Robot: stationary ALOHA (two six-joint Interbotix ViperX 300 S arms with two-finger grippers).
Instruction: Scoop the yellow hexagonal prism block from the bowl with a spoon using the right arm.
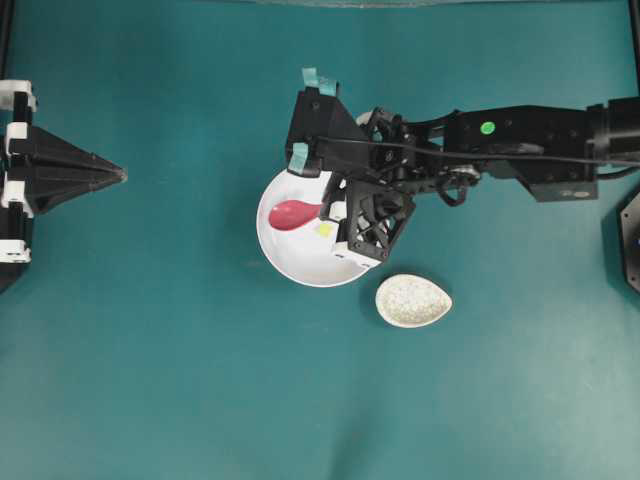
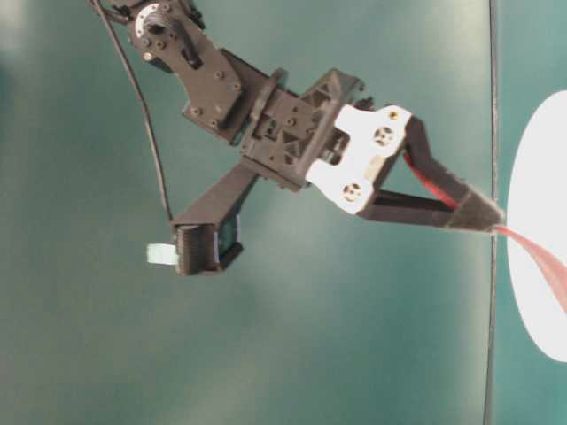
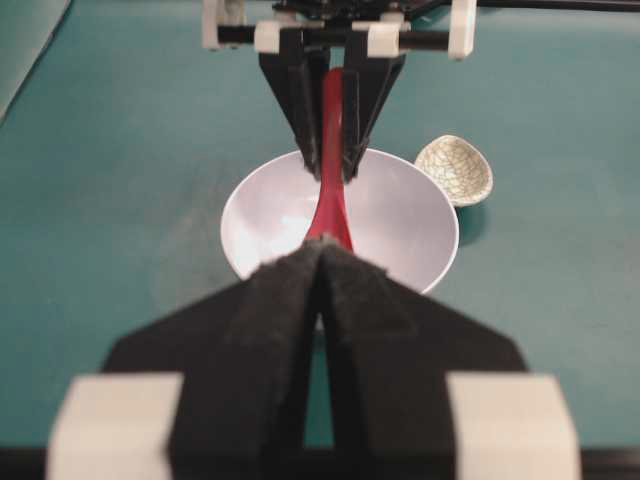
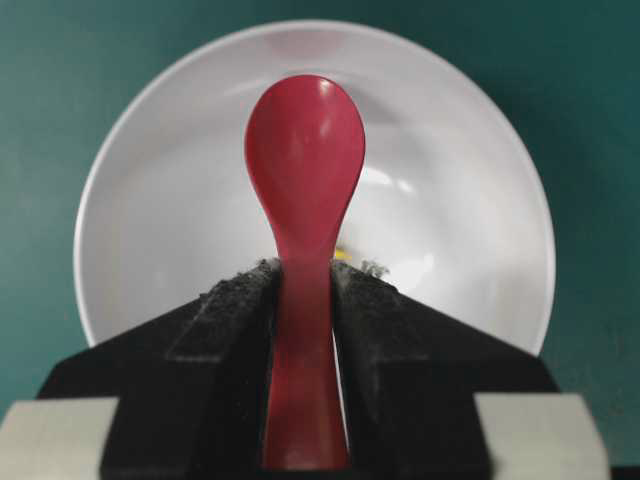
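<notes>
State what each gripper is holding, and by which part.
The right gripper holds the spoon by its handle, scoop out over the bowl. The left gripper is shut and holds nothing.

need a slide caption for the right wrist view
Right gripper holds the red spoon by its handle above the white bowl, the yellow block peeking out beside the spoon's neck.

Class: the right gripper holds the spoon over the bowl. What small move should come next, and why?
Probably draw the spoon back and dip it: the overhead view shows its scoop beyond the yellow block, which lies in the bowl nearer the right gripper clamping the handle.
</notes>
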